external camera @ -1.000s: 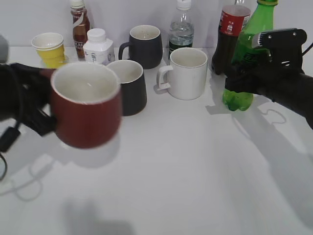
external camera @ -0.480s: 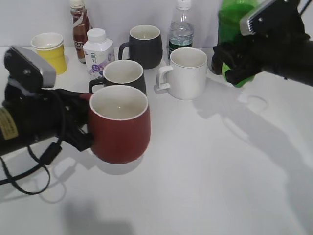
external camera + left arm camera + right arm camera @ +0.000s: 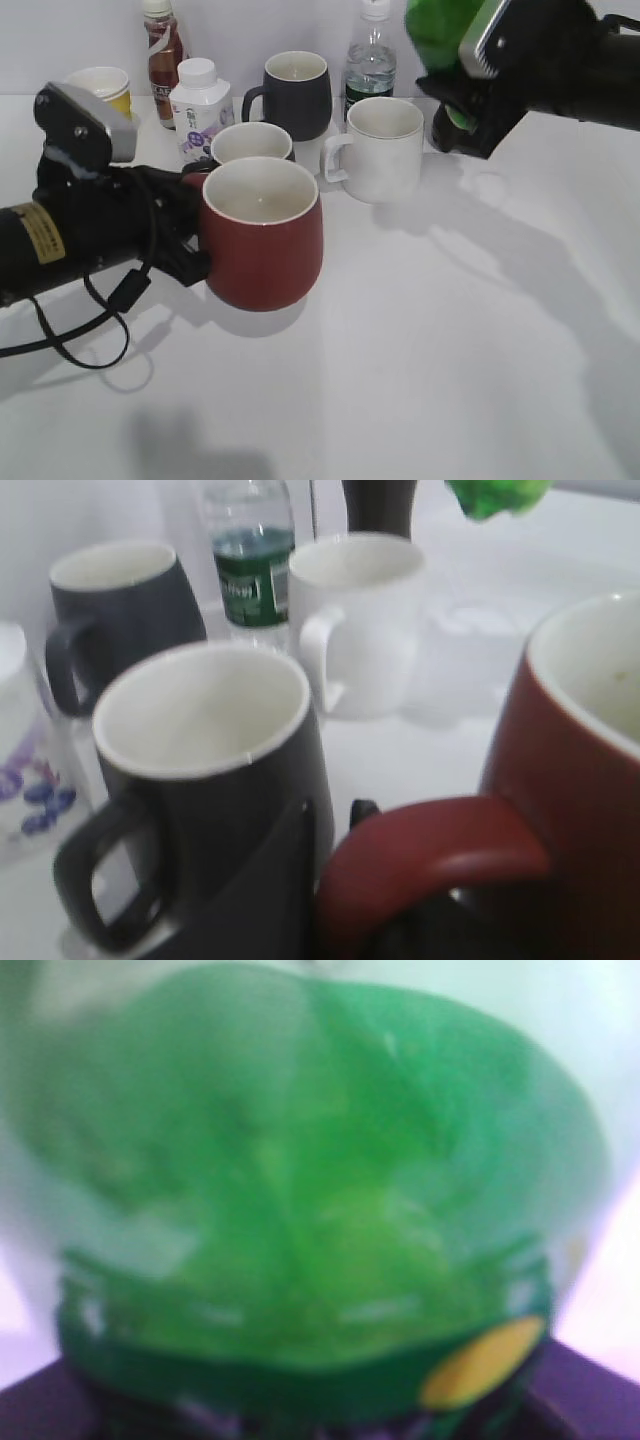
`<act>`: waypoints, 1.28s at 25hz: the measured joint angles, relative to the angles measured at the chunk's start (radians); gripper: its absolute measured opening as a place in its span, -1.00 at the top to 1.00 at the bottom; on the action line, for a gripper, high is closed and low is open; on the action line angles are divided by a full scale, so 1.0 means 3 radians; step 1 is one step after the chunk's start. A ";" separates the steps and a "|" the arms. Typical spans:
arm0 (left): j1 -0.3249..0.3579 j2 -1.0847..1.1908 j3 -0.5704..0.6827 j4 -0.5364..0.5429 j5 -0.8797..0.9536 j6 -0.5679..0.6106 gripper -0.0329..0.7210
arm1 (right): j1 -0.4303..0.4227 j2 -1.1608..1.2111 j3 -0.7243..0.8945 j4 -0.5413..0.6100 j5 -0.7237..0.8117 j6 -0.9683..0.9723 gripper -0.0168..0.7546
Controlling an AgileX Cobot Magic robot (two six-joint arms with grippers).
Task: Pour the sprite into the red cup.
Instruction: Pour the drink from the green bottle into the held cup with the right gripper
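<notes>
The red cup is upright, dark red with a cream inside, at left of centre in the exterior view. My left gripper is shut on its handle; the cup's wall fills the right of the left wrist view. My right gripper is shut on the sprite, a green bottle held high at the top right; its cap is out of view. The green bottle fills the right wrist view, and its base shows at the top of the left wrist view.
Behind the red cup stand a black mug, a white mug, another black mug, a small clear bottle, a white milk bottle, a brown bottle and a yellow paper cup.
The left gripper carried the red cup right, toward the centre. The right gripper lifted the sprite off the table and moved it up and left.
</notes>
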 joint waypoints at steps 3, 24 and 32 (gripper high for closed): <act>0.0000 0.0006 -0.0055 0.0110 -0.0007 0.0000 0.71 | 0.0000 0.0000 0.0000 -0.0409 -0.0053 -0.0003 -0.18; -0.0271 0.0443 -0.0524 0.0453 -0.0004 -0.0114 0.71 | 0.0000 -0.0016 0.0000 -0.0824 -0.0109 -0.0991 -0.18; -0.0360 0.0445 -0.0537 0.0488 -0.0041 -0.0136 0.71 | 0.0000 -0.0033 0.0000 -0.0824 -0.0027 -0.1524 -0.18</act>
